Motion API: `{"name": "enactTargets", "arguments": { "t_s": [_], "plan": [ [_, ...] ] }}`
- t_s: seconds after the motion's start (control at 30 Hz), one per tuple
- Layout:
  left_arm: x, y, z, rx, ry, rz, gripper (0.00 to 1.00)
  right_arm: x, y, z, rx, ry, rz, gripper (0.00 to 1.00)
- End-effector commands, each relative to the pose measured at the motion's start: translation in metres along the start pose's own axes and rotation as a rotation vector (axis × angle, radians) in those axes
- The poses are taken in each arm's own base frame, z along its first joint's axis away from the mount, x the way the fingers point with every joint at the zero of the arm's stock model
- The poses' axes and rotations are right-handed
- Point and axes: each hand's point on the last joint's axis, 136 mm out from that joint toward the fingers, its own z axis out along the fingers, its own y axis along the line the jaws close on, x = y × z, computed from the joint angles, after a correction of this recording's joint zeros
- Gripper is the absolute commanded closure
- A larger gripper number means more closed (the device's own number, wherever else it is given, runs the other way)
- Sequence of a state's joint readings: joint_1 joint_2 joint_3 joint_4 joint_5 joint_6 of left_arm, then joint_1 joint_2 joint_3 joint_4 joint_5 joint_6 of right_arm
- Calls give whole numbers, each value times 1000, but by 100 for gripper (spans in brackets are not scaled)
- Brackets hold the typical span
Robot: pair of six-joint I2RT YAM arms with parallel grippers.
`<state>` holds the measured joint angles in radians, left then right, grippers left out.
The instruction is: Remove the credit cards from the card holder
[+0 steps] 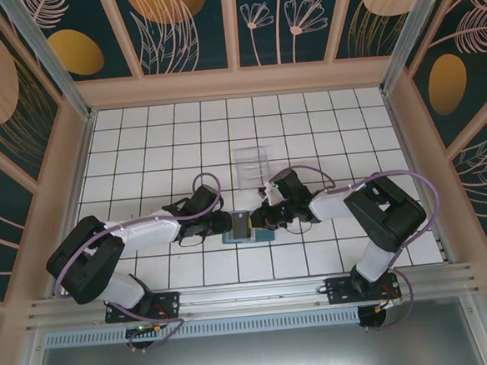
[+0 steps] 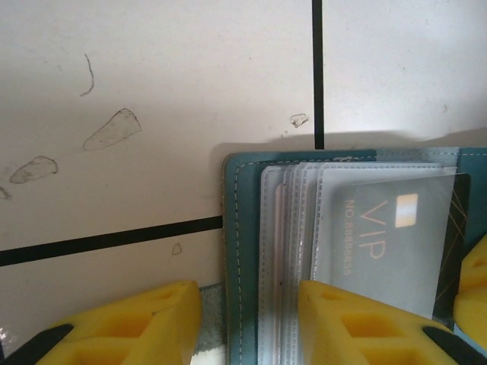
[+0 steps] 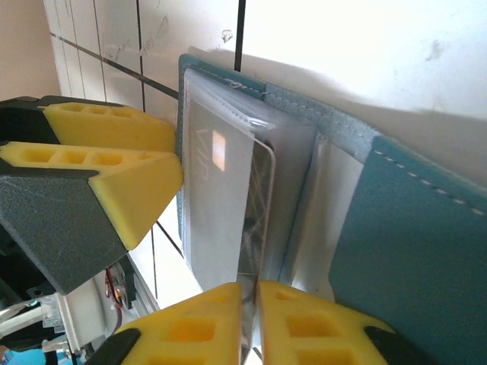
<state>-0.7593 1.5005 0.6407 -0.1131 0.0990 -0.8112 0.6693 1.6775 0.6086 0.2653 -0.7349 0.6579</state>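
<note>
Card holder [image 1: 249, 239] between left claw [image 1: 226, 225], right claw [image 1: 263, 217]; stand [image 1: 252, 167] behind.

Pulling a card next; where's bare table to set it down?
Free: the tiles between the clear slotted stand and the back wall, plus both sides. Crowded: around the card holder, where the left gripper and right gripper meet.

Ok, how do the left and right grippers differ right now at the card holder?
The left gripper is open, one finger over the table, the other on the sleeves of the card holder; the right gripper is shut on the edge of the dark VIP card. The left reaches in from the holder's left, the right from its right. Both have yellow fingers.
</note>
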Motion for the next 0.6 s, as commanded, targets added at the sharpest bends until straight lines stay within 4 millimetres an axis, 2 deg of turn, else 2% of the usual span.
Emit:
{"name": "enactTargets", "arguments": {
  "t_s": [0.0,0.23,0.37,0.57],
  "plan": [
    [24,26,11,-100,91,13,60,-1,0,6,-16,2,1,84],
    [27,29,13,-106,102,13,60,1,-4,10,-37,1,28,83],
    [27,30,13,-116,102,14,61,1,-4,9,-39,-5,31,90],
    [27,34,14,-136,102,13,61,4,-9,3,-17,-8,37,91]
  ]
}}
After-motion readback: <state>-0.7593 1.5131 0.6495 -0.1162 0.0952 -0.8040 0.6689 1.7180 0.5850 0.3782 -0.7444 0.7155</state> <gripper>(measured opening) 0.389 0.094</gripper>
